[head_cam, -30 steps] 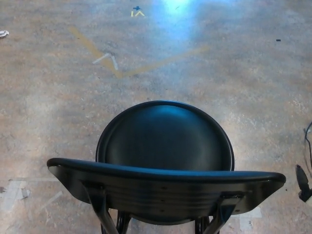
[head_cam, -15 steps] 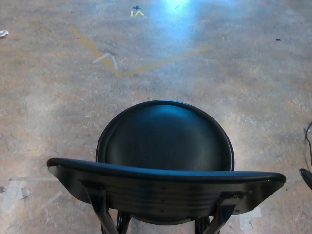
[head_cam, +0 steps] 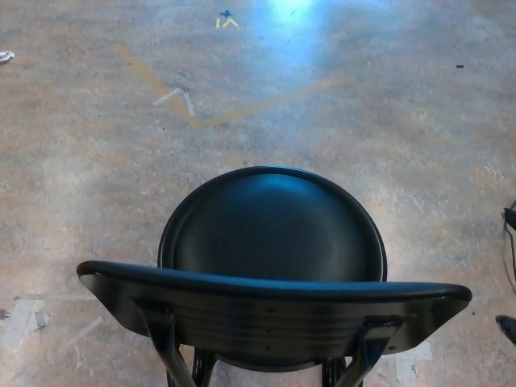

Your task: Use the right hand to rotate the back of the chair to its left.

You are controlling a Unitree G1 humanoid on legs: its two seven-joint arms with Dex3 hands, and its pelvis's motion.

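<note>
A black chair stands right in front of me, its round seat (head_cam: 274, 226) facing away and its curved backrest (head_cam: 274, 302) running across the bottom of the head view. Only two small dark fingertips of my right hand (head_cam: 508, 327) show at the right edge, one about halfway up and one low down, to the right of the backrest's right end and apart from it. Too little of it shows to tell how it is held. My left hand is out of the picture.
The chair stands on a worn concrete floor (head_cam: 97, 185) with yellow tape lines (head_cam: 193, 121) and bits of white tape. A dark cable (head_cam: 509, 219) lies at the right edge.
The right hand's fingers have spread apart at the right edge, one tip now showing higher up and the other a little lower than before. The chair has not moved.
</note>
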